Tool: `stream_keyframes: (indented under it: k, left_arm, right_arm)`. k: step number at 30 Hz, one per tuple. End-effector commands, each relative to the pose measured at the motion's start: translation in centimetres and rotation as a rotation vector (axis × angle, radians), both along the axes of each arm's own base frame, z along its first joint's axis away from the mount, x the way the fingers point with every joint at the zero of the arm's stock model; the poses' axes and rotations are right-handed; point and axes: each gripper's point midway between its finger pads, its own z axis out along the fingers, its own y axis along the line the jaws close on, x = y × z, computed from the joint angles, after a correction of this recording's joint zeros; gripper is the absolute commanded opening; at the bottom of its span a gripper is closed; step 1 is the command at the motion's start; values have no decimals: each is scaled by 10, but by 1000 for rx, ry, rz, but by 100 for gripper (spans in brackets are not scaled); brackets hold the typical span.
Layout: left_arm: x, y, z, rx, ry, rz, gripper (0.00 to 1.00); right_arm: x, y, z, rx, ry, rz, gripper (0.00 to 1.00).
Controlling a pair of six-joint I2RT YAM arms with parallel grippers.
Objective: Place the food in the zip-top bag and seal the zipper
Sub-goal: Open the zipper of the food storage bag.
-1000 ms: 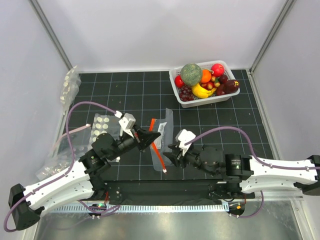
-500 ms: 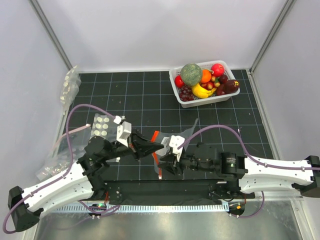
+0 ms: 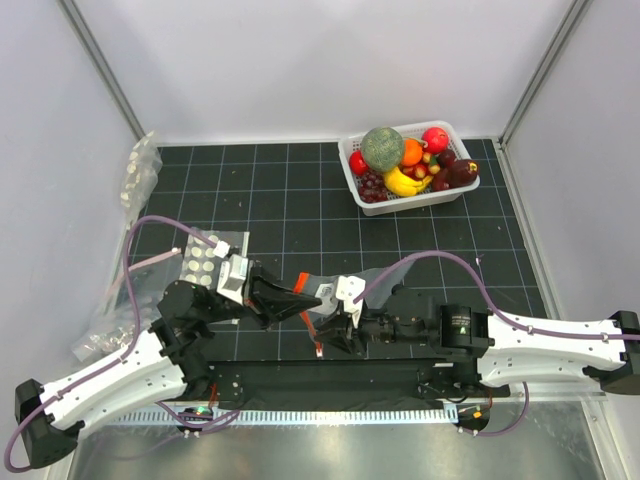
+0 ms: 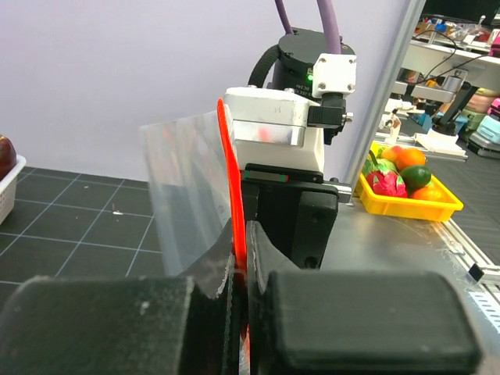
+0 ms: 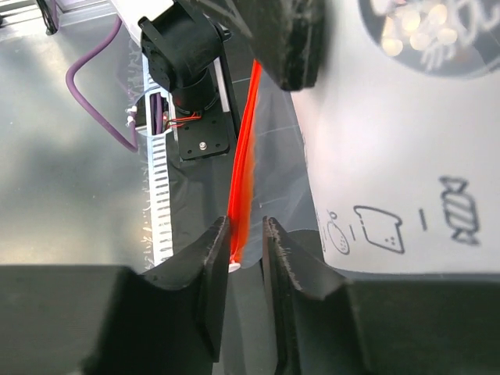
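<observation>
The clear zip-top bag [image 3: 335,287] is held up on edge between my two grippers. My left gripper [image 3: 306,299] is shut on its red-orange zipper [image 4: 227,156], as the left wrist view [image 4: 241,238] shows. My right gripper [image 3: 327,328] is narrowly open in the right wrist view [image 5: 246,230]. The zipper's end [image 5: 244,195] sits between its fingers, against one and clear of the other. The food, red balls [image 3: 435,138] and an orange ball [image 3: 411,151], lies in the white basket [image 3: 455,190] at the far right.
The basket also holds a green melon [image 3: 382,147], a banana [image 3: 402,183] and dark fruits. Clear bags of white discs lie at the left [image 3: 205,258] and far left [image 3: 140,172]. A yellow tray of fruit [image 4: 406,205] stands off the table.
Both grippers have moved toward the near edge and closer together. The bag has moved with them and is still held up between them.
</observation>
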Motion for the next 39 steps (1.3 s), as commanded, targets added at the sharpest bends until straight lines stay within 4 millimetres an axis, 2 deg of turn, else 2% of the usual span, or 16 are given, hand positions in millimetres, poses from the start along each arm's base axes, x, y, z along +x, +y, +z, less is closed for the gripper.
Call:
stream_keyframes:
  k: [1, 3, 9, 20, 26, 32, 33, 39]
  left_arm:
    - [-4, 6, 15, -59, -45, 0, 0]
    - [-3, 7, 16, -62, -42, 7, 0]
    - [3, 6, 15, -62, -17, 33, 0]
    - [29, -1, 8, -62, 106, 125, 1]
    - [49, 1, -2, -79, 169, 221, 0]
    - [55, 5, -3, -99, 190, 257, 0]
    - [56, 6, -4, -100, 192, 263, 1]
    - [59, 8, -5, -107, 208, 287, 1]
  right_arm:
    - [2, 5, 20, 62, -18, -3, 29]
    - [13, 3, 20, 58, -28, -66, 25]
    - [28, 2, 16, 40, -38, -158, 20]
    - [47, 2, 14, 31, -98, -298, 20]
    - [56, -6, 17, 53, -119, -371, 21]
    - [64, -9, 12, 36, -133, -429, 22]
    - [65, -7, 18, 62, -133, -440, 22]
    - [66, -2, 12, 44, -140, -442, 26]
